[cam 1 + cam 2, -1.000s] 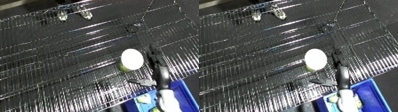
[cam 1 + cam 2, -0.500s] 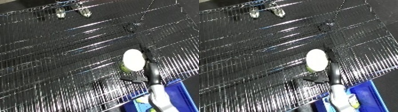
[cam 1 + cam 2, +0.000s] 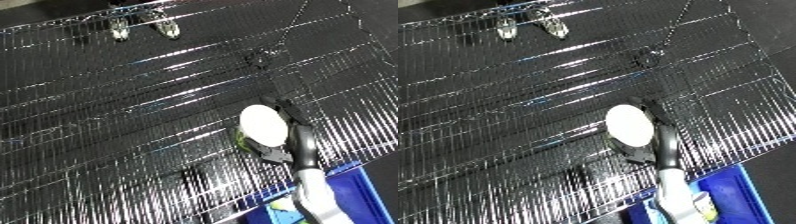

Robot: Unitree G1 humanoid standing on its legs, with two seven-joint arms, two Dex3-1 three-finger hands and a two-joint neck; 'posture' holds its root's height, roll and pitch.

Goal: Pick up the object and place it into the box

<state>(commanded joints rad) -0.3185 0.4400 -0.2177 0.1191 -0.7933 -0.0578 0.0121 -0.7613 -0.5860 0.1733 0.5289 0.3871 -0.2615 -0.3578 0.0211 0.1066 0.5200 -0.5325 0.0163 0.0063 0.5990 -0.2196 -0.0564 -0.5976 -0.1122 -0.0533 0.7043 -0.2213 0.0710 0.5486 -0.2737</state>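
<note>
Wire mesh shelving (image 3: 133,125) fills the view, with one blue bin (image 3: 360,192) at its lower right corner. No writing can be read anywhere. One right hand (image 3: 286,131) has its fingers curled round a single white round object (image 3: 264,124), held just above the mesh, near the bin.

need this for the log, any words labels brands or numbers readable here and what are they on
None can be read.
White round object in the right hand: its top face is blank.
Blue bin: no label shows on the part in view.
Wire mesh surface: no sign or tag.
Two small shiny items at the far edge: too small to tell if they carry any marking.
</note>
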